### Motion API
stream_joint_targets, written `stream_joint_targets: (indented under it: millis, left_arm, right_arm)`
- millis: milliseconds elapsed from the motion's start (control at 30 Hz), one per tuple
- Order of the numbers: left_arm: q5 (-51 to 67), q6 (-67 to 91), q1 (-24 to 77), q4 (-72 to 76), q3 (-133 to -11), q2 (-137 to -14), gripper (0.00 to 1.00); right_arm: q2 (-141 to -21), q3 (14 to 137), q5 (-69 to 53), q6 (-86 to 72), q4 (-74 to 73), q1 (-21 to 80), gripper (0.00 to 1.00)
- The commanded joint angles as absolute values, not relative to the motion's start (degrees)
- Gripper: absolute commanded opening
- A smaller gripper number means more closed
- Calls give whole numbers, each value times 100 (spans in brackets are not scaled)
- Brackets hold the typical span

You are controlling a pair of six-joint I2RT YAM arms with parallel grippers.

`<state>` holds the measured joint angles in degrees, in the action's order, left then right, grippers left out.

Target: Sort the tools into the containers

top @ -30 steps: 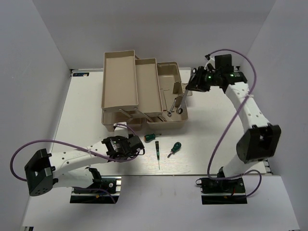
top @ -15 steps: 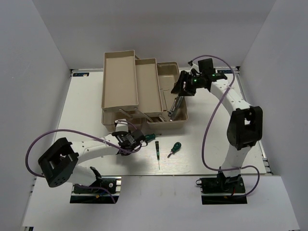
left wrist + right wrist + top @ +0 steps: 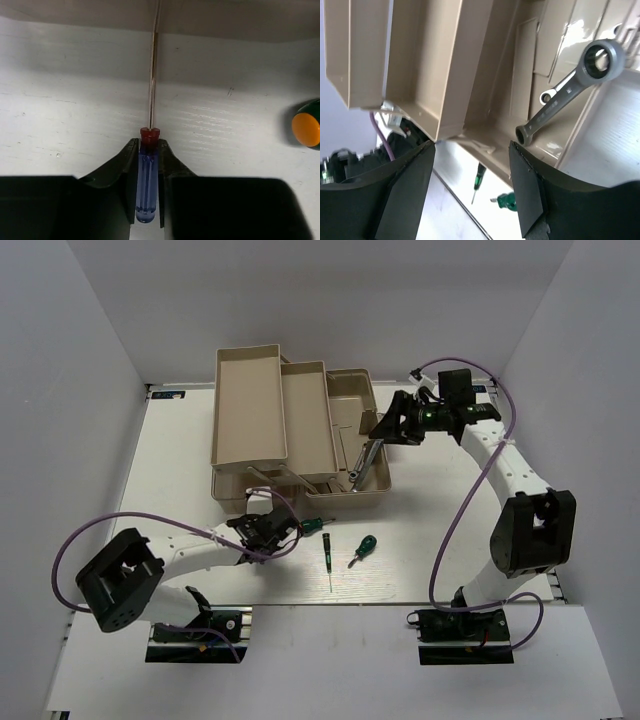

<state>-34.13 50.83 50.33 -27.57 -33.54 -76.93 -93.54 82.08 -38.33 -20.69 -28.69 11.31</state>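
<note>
Screwdriver first: the thin blue-handled screwdriver with a red collar (image 3: pixel 147 192) is down at the white table (image 3: pixel 60 110), just in front of the beige plastic toolbox (image 3: pixel 248 405). Your left gripper (image 3: pixel 148 146) is closed tight across its handle, one dark finger on each side. The long axis runs straight out from between the jaws, with the steel shaft leading toward the toolbox's near wall and its tip lost in the shadow there. I judge you should lift before carrying forward, or the tip may catch that wall. A green-handled screwdriver with an orange end cap (image 3: pixel 306 129) lies nearby on the right. Your right gripper (image 3: pixel 470 150) hangs wide open and empty over the toolbox base, above a long silver wrench (image 3: pixel 570 90).
</note>
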Motion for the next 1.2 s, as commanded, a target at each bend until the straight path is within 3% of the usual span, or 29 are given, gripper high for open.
stream_joint_targets:
  millis: [0,167,267,367,400,433,533,567,733,867,1000,1133,1167]
  left_arm:
    - [-2708,4800,5062,-2760,-3076,-7612,16]
    - [-2190,4186,5124,-3032,-2953,-6753,0]
    - [-1645,3465,5177,-3190,-3190,-6207,0]
    - [-881,2755,5229,-3261,-3776,-5915,0]
    - [-661,2586,5282,-3261,-3988,-5967,0]
    - [-329,2445,5282,-3365,-4451,-6168,0]
    - [105,1935,5396,-3472,-5383,-6555,0]
    - [105,1768,5396,-3472,-5623,-6765,0]
    - [-551,1661,5257,-3349,-7054,-7469,0]
    - [-2045,1915,4967,-2989,-7549,-7988,0]
    - [-2829,2162,4606,-2936,-8102,-8708,0]
    - [-3015,2162,4290,-3137,-8779,-9456,0]
    - [-3015,2110,4185,-3190,-8989,-9570,1]
  right_arm:
    - [-9167,8183,-4526,-1592,-2821,1046,67]
    - [-9290,8296,-5421,-434,-3259,871,67]
    - [-9369,8490,-6195,657,-3901,783,67]
    - [-9360,8770,-6977,2930,-5345,800,61]
    - [-9360,8928,-6909,4023,-6231,835,57]
    - [-9360,8930,-6847,4887,-6867,878,41]
    - [-9246,8711,-6479,5325,-7110,923,2]
    - [-9142,8658,-6408,5457,-7180,940,0]
    - [-8650,7895,-5873,5467,-7005,1212,1]
    - [-8438,7533,-5714,5397,-6970,1415,15]
    - [-8140,7112,-5389,5107,-6707,1652,18]
    - [-7578,6365,-4598,3905,-5171,2047,21]
    - [-7376,5989,-4196,3415,-4507,2370,27]
